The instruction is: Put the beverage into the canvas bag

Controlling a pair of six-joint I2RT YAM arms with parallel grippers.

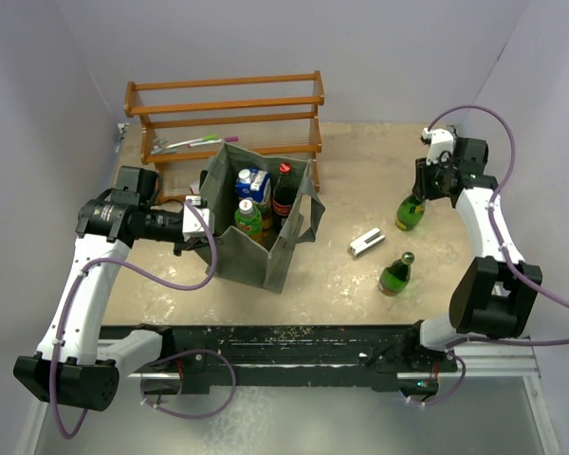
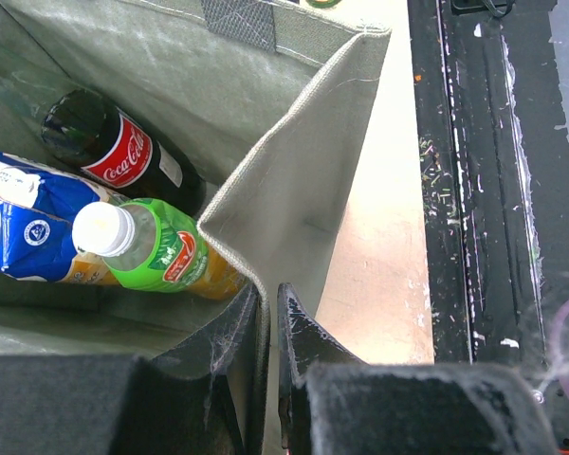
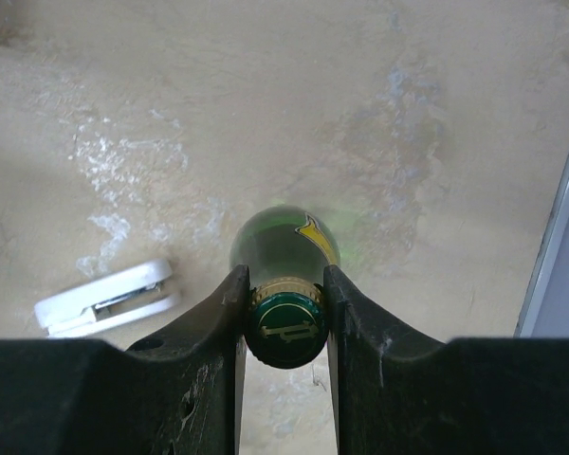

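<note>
Now: right gripper (image 3: 284,289) clamped on neck of green glass bottle (image 3: 277,237), upright on table (image 1: 360,171), far right; canvas bag (image 1: 254,261) well left, mouth up; left gripper (image 2: 268,308) pinching its wall. Right arm nearer.

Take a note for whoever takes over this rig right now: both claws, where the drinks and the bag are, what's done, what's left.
Left claw: shut on the bag at its rim.
Right claw: shut on the neck of a green bottle, upright at the table's far right, apparently not yet lifted.
Done: cola, tea bottle and carton are in the bag.
Left: carry the gripped bottle into the bag, then the second green bottle, standing nearer the arm bases.
</note>
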